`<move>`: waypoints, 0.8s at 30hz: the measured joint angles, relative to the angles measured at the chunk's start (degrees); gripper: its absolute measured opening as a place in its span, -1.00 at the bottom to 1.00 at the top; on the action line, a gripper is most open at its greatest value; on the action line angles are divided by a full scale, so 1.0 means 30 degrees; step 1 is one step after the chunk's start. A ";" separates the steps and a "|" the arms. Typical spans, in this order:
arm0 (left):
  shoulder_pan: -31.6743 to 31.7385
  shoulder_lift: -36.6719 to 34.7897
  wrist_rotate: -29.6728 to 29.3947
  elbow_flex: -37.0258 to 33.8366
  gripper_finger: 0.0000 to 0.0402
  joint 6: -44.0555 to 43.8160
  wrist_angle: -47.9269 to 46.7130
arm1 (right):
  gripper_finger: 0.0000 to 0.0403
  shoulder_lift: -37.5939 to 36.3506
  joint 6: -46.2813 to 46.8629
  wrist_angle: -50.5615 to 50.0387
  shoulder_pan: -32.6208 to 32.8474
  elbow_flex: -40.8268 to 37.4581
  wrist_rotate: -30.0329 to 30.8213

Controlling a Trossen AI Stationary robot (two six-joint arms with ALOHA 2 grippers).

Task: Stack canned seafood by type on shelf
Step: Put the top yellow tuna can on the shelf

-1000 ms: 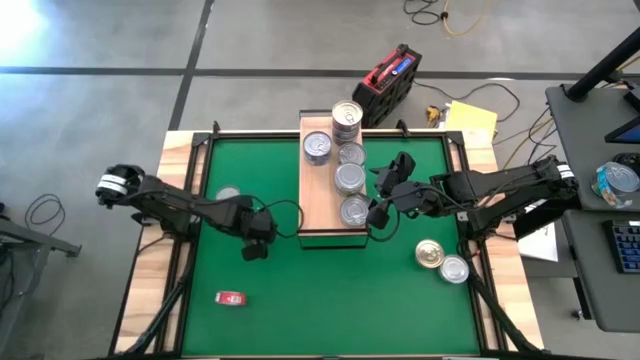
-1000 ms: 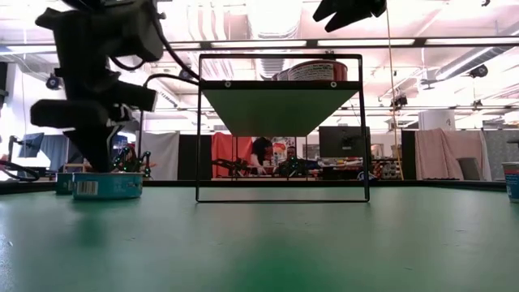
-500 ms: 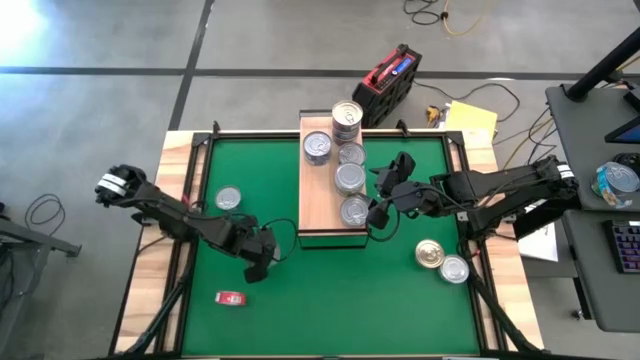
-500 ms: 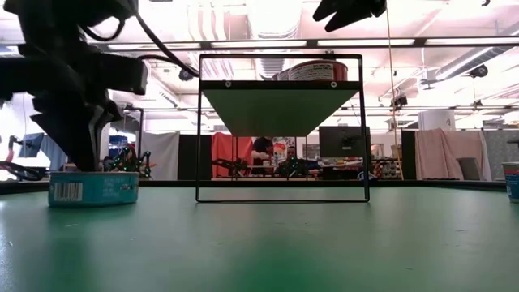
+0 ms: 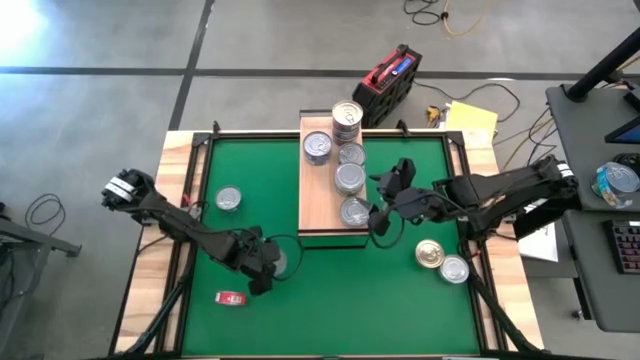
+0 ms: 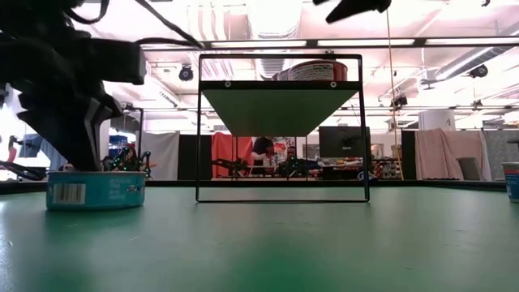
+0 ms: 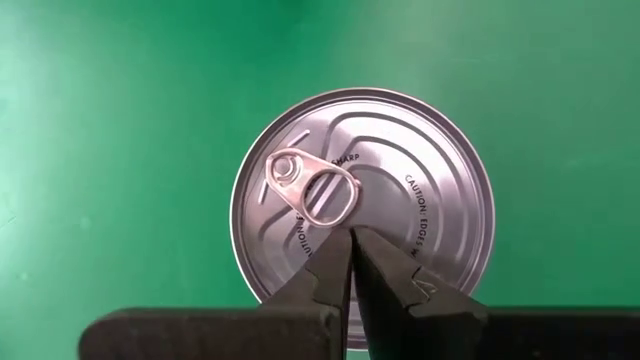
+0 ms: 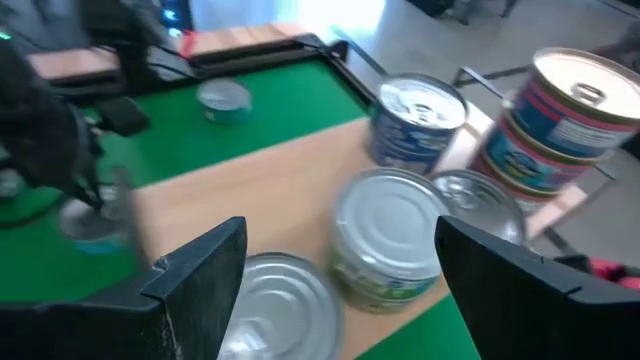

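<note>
A teal-walled tin with a silver lid stands flat on the green mat, also seen in the low view. My left gripper is shut above it, fingertips on the lid. The shelf, a raised light-wood board, carries several tins, three stacked at its far end. My right gripper hovers open by the shelf's near right side, above those tins, touching nothing. Another teal tin sits on the mat at the left. A gold-lidded tin and a silver one sit at the right. My left gripper presses its shut fingertips down on the tin's lid, just beside the pull-tab ring near the lid's middle. The fingers come from above, slanting steeply down. The tin stays upright with its base on the mat.
A small red flat object lies on the mat near the front left, close to my left gripper. The shelf's dark frame stands mid-table. A wooden border rims the mat. Open mat lies in front of the shelf.
My left gripper, shut throughout, has moved toward the table's near edge and slightly right. The teal tin under its fingertips has slid along the mat with it, staying upright.
</note>
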 joint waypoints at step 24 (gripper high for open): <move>-0.3415 0.5398 -0.2276 0.6317 -1.00 0.0023 -0.1925 | 0.56 0.0007 0.7369 0.0189 0.4914 -0.0731 -0.2162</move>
